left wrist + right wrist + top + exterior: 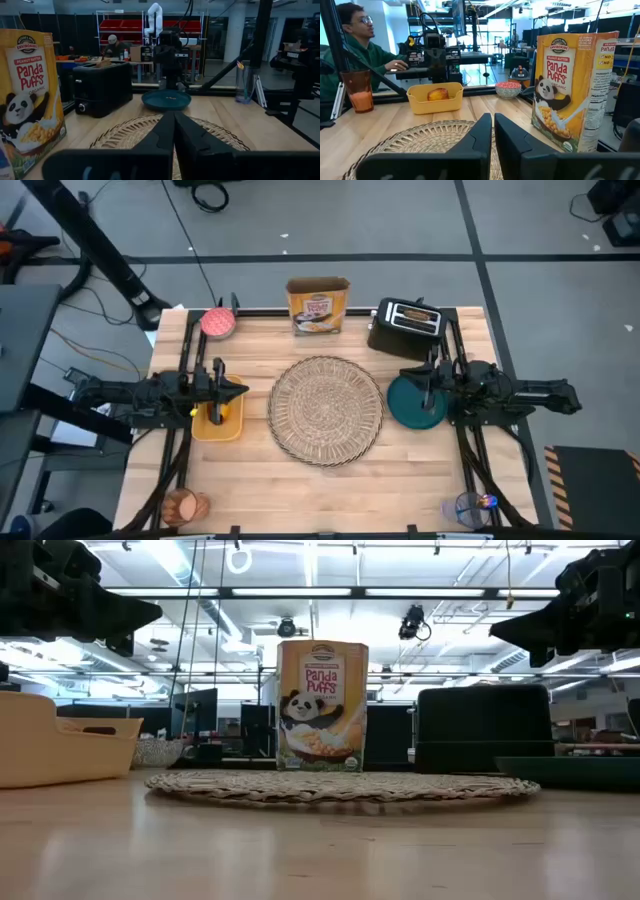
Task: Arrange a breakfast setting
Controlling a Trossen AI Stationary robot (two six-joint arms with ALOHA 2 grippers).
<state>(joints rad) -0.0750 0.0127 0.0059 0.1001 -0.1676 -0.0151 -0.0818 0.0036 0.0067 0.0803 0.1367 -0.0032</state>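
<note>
The round woven placemat (pixel 325 410) lies at the table's middle. The teal plate (pixel 408 408) rests flat to its right, partly under my right gripper (pixel 412 380), which is shut and empty above it. My left gripper (pixel 240 390), shut and empty, hovers over a yellow bin (pixel 218 422) holding a red and yellow apple (pixel 438 93). The pink bowl (pixel 218 322) stands at the far left and the orange cup (pixel 185 505) at the near left. A blue spoon stands in a clear cup (pixel 470 507) at the near right.
A Panda Puffs cereal box (pixel 318 305) stands upright at the far edge and a black toaster (pixel 405 328) to its right, something brown in its top (pixel 102 62). A person sits beyond the table's left side (pixel 355 45). Bare wood lies along the near edge.
</note>
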